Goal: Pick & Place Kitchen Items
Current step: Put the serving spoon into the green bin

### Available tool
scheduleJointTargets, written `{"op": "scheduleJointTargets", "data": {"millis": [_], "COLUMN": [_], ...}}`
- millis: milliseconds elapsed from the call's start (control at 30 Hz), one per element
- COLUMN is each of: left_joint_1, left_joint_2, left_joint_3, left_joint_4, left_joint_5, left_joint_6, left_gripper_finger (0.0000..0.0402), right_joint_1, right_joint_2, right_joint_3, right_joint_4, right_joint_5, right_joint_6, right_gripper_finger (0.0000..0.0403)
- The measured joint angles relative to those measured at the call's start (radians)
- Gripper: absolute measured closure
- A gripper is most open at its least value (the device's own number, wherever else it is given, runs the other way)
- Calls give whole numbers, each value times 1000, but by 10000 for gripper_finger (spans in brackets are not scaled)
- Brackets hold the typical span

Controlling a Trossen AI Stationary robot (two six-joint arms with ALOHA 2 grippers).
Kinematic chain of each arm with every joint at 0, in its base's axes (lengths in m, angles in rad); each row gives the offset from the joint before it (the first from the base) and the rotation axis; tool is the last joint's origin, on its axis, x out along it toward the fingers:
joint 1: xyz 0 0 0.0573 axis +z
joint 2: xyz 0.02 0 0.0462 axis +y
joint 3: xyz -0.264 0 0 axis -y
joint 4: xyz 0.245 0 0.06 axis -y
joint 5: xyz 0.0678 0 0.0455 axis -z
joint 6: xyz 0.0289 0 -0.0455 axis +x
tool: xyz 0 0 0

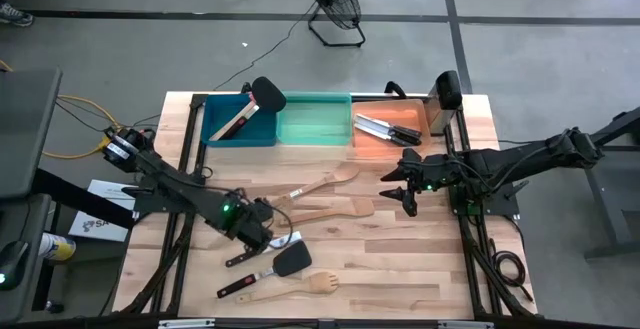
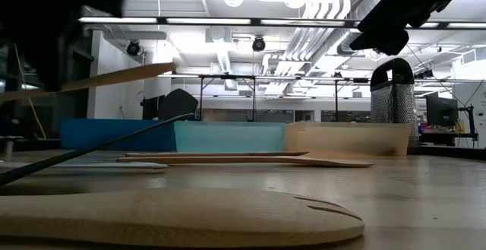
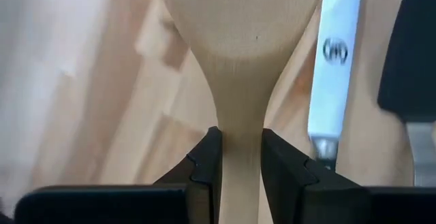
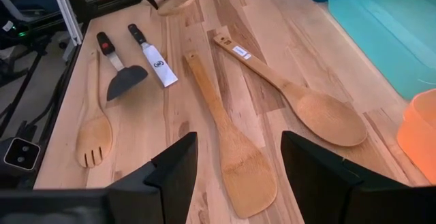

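1. Nearest the low camera lies a pale wooden fork (image 2: 182,218) with short tines, flat on the tabletop close to the front edge; in the high view it sits beside a black turner (image 1: 290,260).
2. The left gripper (image 3: 240,157) is low over the tabletop's front-left part, its arm reaching in slantwise from the left edge. Its two dark fingers are closed on the narrow neck of a slotted wooden spoon (image 3: 240,26), whose head shows three small holes.
3. Just beside that spoon lies a white-bladed spatula (image 3: 332,60) with a small round dark emblem on the blade; its lettering cannot be read.
4. The right gripper (image 1: 411,181) hangs above the right half of the tabletop, arm stretched in from the right edge, fingers (image 4: 178,166) spread apart and holding nothing.
5. Below it lie a flat wooden spatula (image 4: 228,139) and a round-bowled wooden spoon (image 4: 300,94), side by side near the tabletop's middle; the spoon's handle bears a small white label, too small to read.
6. Along the back edge stand a blue bin (image 1: 222,129), a green bin (image 1: 314,134) and an orange bin (image 1: 372,145).
7. The blue bin holds a utensil with a black-and-red handle (image 1: 238,121) and a black turner head; the orange one holds black-handled steel knives (image 1: 385,129).
8. A steel box grater (image 2: 392,90) stands at the back right corner.
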Motion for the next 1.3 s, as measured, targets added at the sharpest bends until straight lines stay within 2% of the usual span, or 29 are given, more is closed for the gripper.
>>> {"op": "scheduleJointTargets", "data": {"millis": [267,467,667,800,1000,1167,1300], "left_joint_1": [150,277,428,540,715,849,915], "left_joint_2": [0,0,-1,-1,8,50,94], "left_joint_3": [99,191,256,262,263,263,263], "left_joint_4": [-6,41,235,390,550,623,659], "left_joint_5": [-91,-169,-192,-186,-177,-109,-72], "left_joint_6": [234,472,822,971,1090,1157,1172], "left_gripper_finger": [331,331,331,331,331,331,331], "right_joint_1": [0,0,0,0,0,-1,-1], "right_joint_2": [0,0,0,0,0,0,0], "right_joint_3": [0,0,0,0,0,0,0], "right_joint_4": [0,1,1,1,2,2,4], "right_joint_5": [15,90,172,216,267,318,350], "right_joint_6": [0,0,39,76,101,105,105], "right_gripper_finger": [200,200,200,200,200,200,200]}}
